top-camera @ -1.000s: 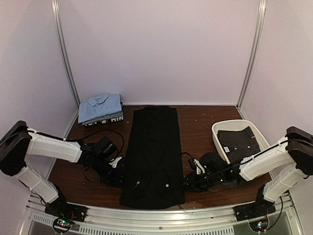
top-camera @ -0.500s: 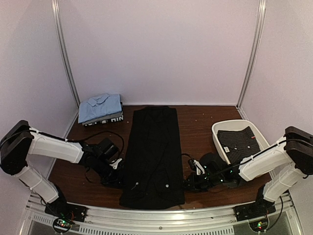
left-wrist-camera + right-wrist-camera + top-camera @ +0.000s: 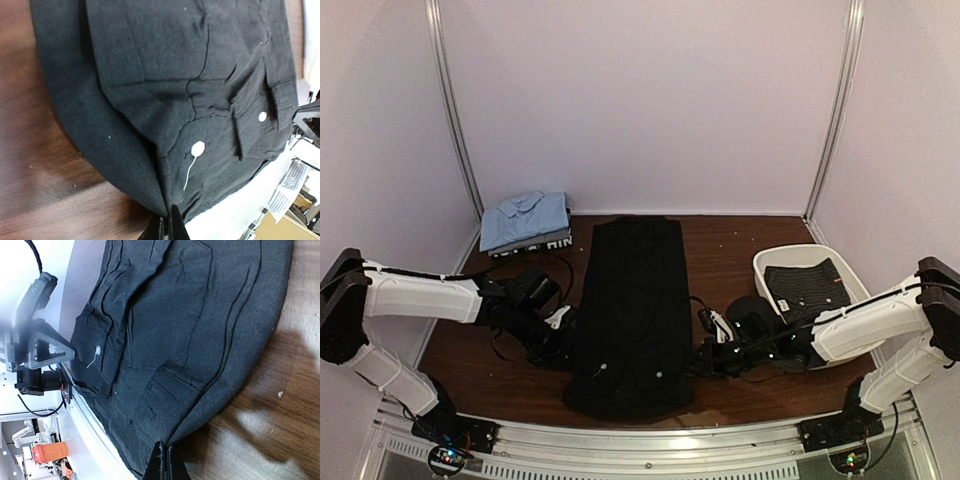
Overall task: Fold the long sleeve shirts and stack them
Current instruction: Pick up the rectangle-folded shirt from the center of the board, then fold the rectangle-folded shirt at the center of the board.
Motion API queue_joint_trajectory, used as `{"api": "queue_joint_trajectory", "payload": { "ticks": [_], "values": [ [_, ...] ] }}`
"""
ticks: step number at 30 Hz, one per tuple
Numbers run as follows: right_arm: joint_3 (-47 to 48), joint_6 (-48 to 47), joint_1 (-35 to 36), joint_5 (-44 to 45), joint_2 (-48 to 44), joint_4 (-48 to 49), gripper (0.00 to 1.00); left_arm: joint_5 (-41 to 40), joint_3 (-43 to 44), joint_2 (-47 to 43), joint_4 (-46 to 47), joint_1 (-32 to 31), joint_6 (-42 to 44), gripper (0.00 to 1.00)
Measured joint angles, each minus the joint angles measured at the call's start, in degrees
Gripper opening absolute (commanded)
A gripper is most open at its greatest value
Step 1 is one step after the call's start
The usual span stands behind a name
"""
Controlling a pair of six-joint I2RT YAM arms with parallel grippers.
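Note:
A plain black long sleeve shirt (image 3: 635,300) lies lengthwise down the middle of the table, its near end lifted and bunched. My left gripper (image 3: 566,349) is shut on the shirt's left edge near the hem. My right gripper (image 3: 701,362) is shut on its right edge. In the left wrist view the jaws (image 3: 168,226) pinch a fold of black cloth (image 3: 150,85) below a white button (image 3: 198,148). The right wrist view shows the jaws (image 3: 165,461) closed on the cloth's edge (image 3: 190,320). A second dark shirt (image 3: 808,285) with a pale pattern lies in the basket.
A white basket (image 3: 761,275) stands at the right of the table. A stack of folded shirts, a light blue one (image 3: 525,218) on top, sits at the back left corner. Bare brown tabletop (image 3: 730,255) shows on both sides of the black shirt.
Both grippers have closed on the shirt's side edges and moved slightly away from the near edge. The near hem has drawn in and risen off the table.

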Motion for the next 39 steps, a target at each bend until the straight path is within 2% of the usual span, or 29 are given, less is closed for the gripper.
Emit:
{"api": "queue_joint_trajectory", "payload": {
  "ticks": [9, 28, 34, 39],
  "values": [
    [3.23, -1.03, -2.99, -0.39, -1.53, -1.99, 0.0, 2.78, 1.92, -1.6, -0.57, 3.69, 1.07, 0.0],
    [6.19, -1.9, -4.94, -2.36, -1.64, -2.64, 0.0, 10.84, -1.09, -3.82, 1.18, 4.59, -0.63, 0.0],
    [8.2, -1.9, -9.46, -3.76, -0.46, -0.81, 0.0, 16.92, 1.38, -0.33, 3.17, 11.37, -0.98, 0.0],
    [14.27, -3.43, -14.51, -5.11, 5.27, 1.4, 0.0, 21.27, 8.96, 7.28, 5.18, 17.62, 0.2, 0.0]
  ]
}}
